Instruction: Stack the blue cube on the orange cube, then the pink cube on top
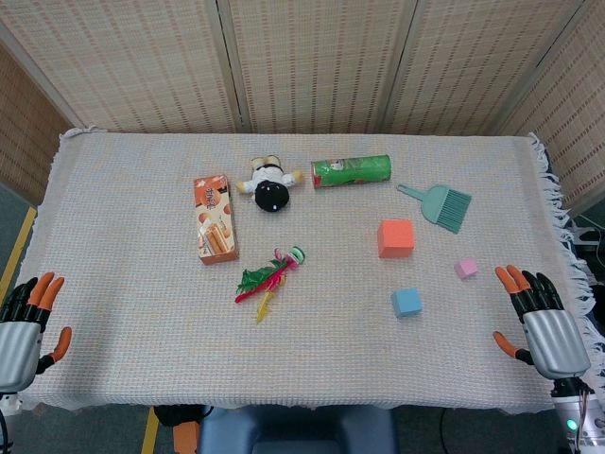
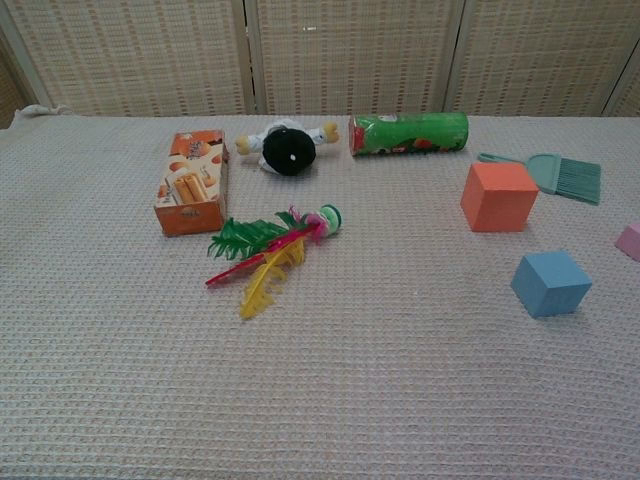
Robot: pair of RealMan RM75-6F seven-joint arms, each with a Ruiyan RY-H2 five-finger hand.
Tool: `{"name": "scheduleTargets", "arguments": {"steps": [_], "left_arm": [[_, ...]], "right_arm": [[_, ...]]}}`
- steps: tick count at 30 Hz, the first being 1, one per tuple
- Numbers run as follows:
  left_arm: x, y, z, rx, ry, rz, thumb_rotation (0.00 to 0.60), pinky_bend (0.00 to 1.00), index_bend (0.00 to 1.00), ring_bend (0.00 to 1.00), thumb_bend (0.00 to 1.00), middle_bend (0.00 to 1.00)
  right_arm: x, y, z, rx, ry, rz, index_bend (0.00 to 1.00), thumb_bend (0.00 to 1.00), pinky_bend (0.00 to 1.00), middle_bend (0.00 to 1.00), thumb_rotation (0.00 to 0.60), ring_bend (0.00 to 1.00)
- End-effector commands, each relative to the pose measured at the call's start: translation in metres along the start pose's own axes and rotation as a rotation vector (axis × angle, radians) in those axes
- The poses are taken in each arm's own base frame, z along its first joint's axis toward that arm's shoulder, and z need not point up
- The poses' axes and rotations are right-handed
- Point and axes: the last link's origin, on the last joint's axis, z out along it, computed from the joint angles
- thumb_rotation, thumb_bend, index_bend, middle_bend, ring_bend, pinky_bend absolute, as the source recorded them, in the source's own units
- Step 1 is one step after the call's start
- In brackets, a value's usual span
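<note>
Left hand [image 1: 21, 326] at front left corner of worktop [image 1: 123, 359], fingers spread, holding nothing. Right hand [image 1: 544, 326] at front right corner, fingers spread, holding nothing. Neither hand shows in chest view.

Orange cube [image 1: 396, 238] right of centre, on cloth. Blue cube [image 1: 406, 303] just in front of it, apart. Pink cube [image 1: 465, 268] nearer right edge, between the two in depth, well clear of right hand. All three separate, unstacked.

Toward back edge: green can [image 1: 351, 171] lying on side, teal brush [image 1: 440, 204], plush toy [image 1: 270, 185]. Snack box [image 1: 215, 218] left of centre; feather toy [image 1: 270, 280] near middle.
</note>
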Motion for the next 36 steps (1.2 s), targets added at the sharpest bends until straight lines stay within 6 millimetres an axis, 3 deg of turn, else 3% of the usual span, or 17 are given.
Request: {"name": "scheduleTargets", "arguments": {"steps": [1, 8, 14, 19, 25, 29, 36], "left_arm": [[-0.006, -0.001, 0.0, -0.003, -0.026, 0.003, 0.6, 0.07, 0.0, 0.0, 0.45, 0.0], [-0.001, -0.001, 0.0, 0.001, -0.016, -0.012, 0.6, 0.08, 0.0, 0.0, 0.45, 0.0], [-0.004, -0.003, 0.001, 0.001, -0.039, -0.016, 0.6, 0.08, 0.0, 0.0, 0.45, 0.0], [-0.002, -0.005, 0.002, 0.009, -0.044, -0.024, 0.6, 0.08, 0.0, 0.0, 0.45, 0.0], [-0.001, -0.008, 0.002, 0.016, -0.04, -0.035, 0.6, 0.08, 0.0, 0.0, 0.45, 0.0], [0.001, -0.009, 0.002, 0.017, -0.038, -0.044, 0.6, 0.08, 0.0, 0.0, 0.45, 0.0], [0.003, -0.01, 0.0, 0.012, -0.037, -0.059, 0.6, 0.08, 0.0, 0.0, 0.45, 0.0]], "right_arm": [[-0.002, -0.001, 0.001, 0.003, -0.007, -0.003, 0.0, 0.14, 0.0, 0.0, 0.6, 0.0], [-0.015, -0.013, 0.01, 0.054, -0.05, -0.027, 0.0, 0.14, 0.0, 0.0, 0.6, 0.0], [-0.026, -0.041, 0.044, 0.176, -0.121, -0.063, 0.0, 0.14, 0.0, 0.0, 0.6, 0.0], [-0.038, -0.067, 0.073, 0.247, -0.162, -0.116, 0.1, 0.14, 0.0, 0.0, 0.6, 0.0], [-0.052, -0.09, 0.094, 0.279, -0.2, -0.156, 0.21, 0.14, 0.0, 0.0, 0.6, 0.0], [-0.059, -0.096, 0.102, 0.27, -0.221, -0.179, 0.25, 0.14, 0.0, 0.0, 0.6, 0.0], [-0.069, -0.095, 0.103, 0.224, -0.255, -0.214, 0.23, 0.14, 0.0, 0.0, 0.6, 0.0]]}}
